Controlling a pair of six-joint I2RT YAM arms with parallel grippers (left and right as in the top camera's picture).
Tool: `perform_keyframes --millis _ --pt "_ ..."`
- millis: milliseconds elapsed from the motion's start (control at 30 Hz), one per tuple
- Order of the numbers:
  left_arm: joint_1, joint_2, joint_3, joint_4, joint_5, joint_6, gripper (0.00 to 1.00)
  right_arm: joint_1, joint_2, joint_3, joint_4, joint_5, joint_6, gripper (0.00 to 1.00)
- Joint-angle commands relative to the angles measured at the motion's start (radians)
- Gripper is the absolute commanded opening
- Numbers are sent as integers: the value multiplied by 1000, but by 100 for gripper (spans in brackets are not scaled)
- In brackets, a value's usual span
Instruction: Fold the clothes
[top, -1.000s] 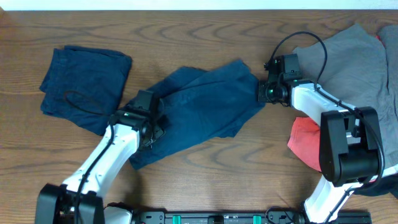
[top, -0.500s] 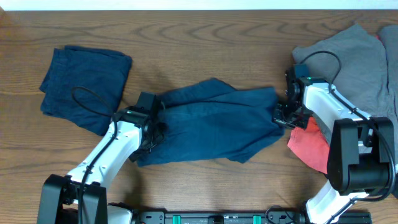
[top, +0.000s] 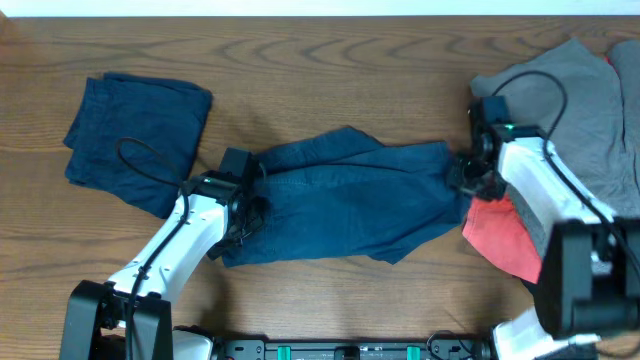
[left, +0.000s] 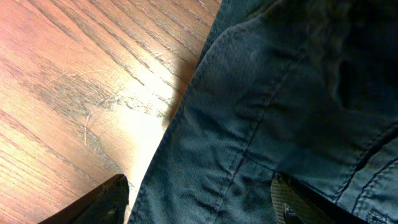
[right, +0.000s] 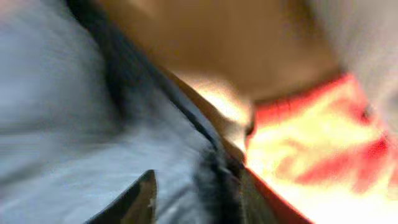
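Navy shorts (top: 350, 205) lie rumpled at the table's (top: 300, 60) middle. At their left end the left gripper (left: 202, 202) straddles cloth, jaws wide; the right gripper (top: 465, 178) at the right end is partly open. Best smooth flat first, then fold.

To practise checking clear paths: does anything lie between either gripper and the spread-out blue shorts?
Nothing visible does. The left gripper is at the shorts' left edge, the right gripper at their right edge.
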Motion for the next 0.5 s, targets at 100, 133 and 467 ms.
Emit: perform_keyframes --millis 100,133,467 --pt "-1 4 3 0 3 6 75 -3 -76 30 47 -48 -96 69" --pt "-2 4 3 0 3 6 75 -3 -70 29 50 -48 -96 71" --pt "-2 4 3 4 3 6 75 -3 60 27 81 -134 -121 72"
